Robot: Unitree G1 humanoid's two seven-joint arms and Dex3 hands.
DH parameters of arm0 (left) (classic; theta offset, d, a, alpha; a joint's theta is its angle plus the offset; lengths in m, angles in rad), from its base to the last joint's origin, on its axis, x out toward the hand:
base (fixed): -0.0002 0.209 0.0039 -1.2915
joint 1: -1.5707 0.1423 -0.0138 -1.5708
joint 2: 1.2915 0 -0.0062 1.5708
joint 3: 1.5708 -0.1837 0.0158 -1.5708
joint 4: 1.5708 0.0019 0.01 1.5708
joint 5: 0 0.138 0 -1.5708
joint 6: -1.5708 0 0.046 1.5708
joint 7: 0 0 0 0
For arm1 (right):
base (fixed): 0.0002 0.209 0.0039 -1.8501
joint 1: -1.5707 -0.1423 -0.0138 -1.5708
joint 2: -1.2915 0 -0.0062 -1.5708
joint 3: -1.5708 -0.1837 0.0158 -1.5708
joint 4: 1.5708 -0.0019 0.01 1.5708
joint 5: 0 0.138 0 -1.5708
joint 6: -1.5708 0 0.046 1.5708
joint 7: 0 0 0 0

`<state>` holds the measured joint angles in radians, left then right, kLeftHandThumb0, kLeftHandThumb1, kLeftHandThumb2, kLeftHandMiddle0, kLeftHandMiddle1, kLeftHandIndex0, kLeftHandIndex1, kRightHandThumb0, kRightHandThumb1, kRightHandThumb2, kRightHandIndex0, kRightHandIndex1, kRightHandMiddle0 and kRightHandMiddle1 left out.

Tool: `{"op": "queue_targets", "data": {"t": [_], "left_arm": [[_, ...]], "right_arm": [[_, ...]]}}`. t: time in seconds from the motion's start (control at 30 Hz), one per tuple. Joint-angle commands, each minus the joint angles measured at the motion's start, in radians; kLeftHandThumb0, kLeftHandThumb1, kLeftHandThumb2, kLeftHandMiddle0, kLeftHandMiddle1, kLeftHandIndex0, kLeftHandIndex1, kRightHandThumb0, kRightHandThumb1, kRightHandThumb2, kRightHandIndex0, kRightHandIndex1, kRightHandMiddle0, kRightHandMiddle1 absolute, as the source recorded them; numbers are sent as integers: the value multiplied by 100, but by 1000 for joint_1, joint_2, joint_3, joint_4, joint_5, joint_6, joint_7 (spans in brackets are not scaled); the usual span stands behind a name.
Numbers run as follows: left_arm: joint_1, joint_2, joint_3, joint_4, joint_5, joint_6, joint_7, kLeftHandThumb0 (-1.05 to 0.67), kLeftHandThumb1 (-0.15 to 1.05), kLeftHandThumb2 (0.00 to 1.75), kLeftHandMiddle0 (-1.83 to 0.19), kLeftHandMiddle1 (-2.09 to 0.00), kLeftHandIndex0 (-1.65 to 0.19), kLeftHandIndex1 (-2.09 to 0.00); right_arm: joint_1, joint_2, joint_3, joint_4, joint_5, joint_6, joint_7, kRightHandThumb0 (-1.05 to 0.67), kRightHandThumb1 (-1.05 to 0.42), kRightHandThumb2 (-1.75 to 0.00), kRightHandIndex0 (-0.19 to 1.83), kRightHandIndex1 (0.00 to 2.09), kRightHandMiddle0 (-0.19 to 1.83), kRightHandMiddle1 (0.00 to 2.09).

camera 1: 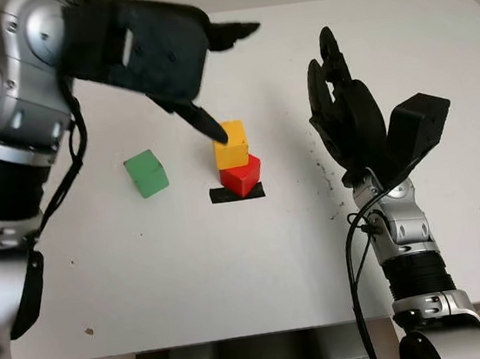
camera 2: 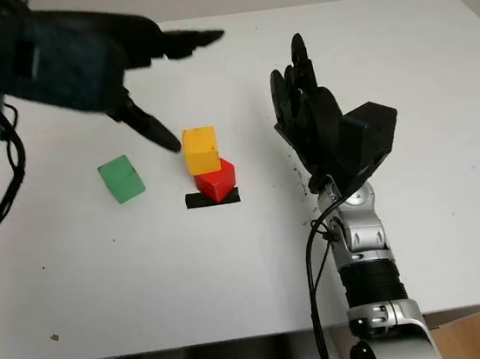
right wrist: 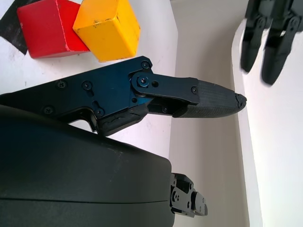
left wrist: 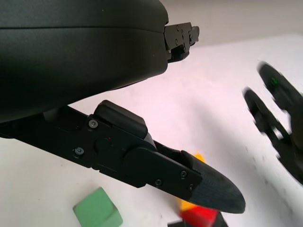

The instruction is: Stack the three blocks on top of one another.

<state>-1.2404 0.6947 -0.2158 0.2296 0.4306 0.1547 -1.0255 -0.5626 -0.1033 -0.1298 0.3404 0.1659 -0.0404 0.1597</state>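
- The white table (camera 1: 259, 265) carried everything, stretching from the near edge at the robot to the far edge by the wall, with a few dark specks scattered on its right part.
- The left hand (camera 1: 175, 65) hovered above the far left part of the table, open and holding nothing; one finger (camera 1: 200, 119) pointed down and to the right, its tip well above the height of the yellow block and not touching it. Another finger reached right, above the table's far part.
- The right hand (camera 1: 346, 118) stood upright to the right of the stack, well apart from it, open with nothing in it, its palm side turned toward the blocks and its fingers pointing toward the far edge.
- The green block (camera 1: 146, 173) sat alone on the table, left of the stack and apart from it, turned at a slight angle.
- The yellow block (camera 1: 231, 144) sat on top of the red block, shifted toward the far left so that it overhung that side and left the red block's near right part uncovered.
- The red block (camera 1: 241, 176) stood on the table at the middle, turned slightly, on a black tape mark.
- The black tape mark (camera 1: 237, 193) lay flat under the red block, showing at its near side as a short dark strip.
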Motion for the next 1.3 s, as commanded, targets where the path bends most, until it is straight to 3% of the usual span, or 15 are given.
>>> {"op": "queue_targets", "data": {"t": [0.0,0.17,0.3,0.43,0.57,0.77,0.97,1.1,1.27], "left_arm": [[-8,45,35,0,-4,11,28,-88,99,6,19,0,19,0],[65,113,101,-14,-21,68,104,-86,101,6,19,0,19,0],[185,182,131,-72,30,79,210,-78,99,5,13,-5,3,-8],[299,260,165,-67,10,-40,259,-77,94,5,-8,-7,-18,-9],[368,344,160,5,-2,-286,294,-71,92,4,3,-2,-19,-6],[379,380,110,51,49,-496,319,-63,88,5,14,-3,-14,-5],[356,387,46,74,182,-653,378,-54,87,5,18,-3,-15,-5],[354,382,6,16,292,-677,377,-52,86,5,19,-1,-10,-3],[369,349,-17,34,358,-757,496,-55,84,5,19,0,-6,-3]], "right_arm": [[-13,-7,1,1,-2,-9,4,-76,-105,-57,-19,0,-19,0],[-10,-10,0,-6,-5,-5,4,-76,-105,-58,-19,0,-19,0],[-10,-15,1,-8,-10,0,4,-76,-105,-58,-19,0,-19,0],[-13,-20,-2,-7,-5,4,11,-77,-105,-57,-19,0,-19,0],[-18,-33,-2,-1,-9,5,21,-76,-105,-57,-19,0,-19,0],[-25,-39,1,-1,-13,14,22,-76,-105,-58,-19,0,-19,0],[-28,-45,-6,-9,-12,36,15,-76,-105,-57,-19,0,-19,0],[-26,-49,-5,-20,-16,50,10,-76,-105,-56,-19,0,-19,0],[-29,-50,-5,-12,-11,47,13,-76,-105,-55,-19,0,-19,0]]}}
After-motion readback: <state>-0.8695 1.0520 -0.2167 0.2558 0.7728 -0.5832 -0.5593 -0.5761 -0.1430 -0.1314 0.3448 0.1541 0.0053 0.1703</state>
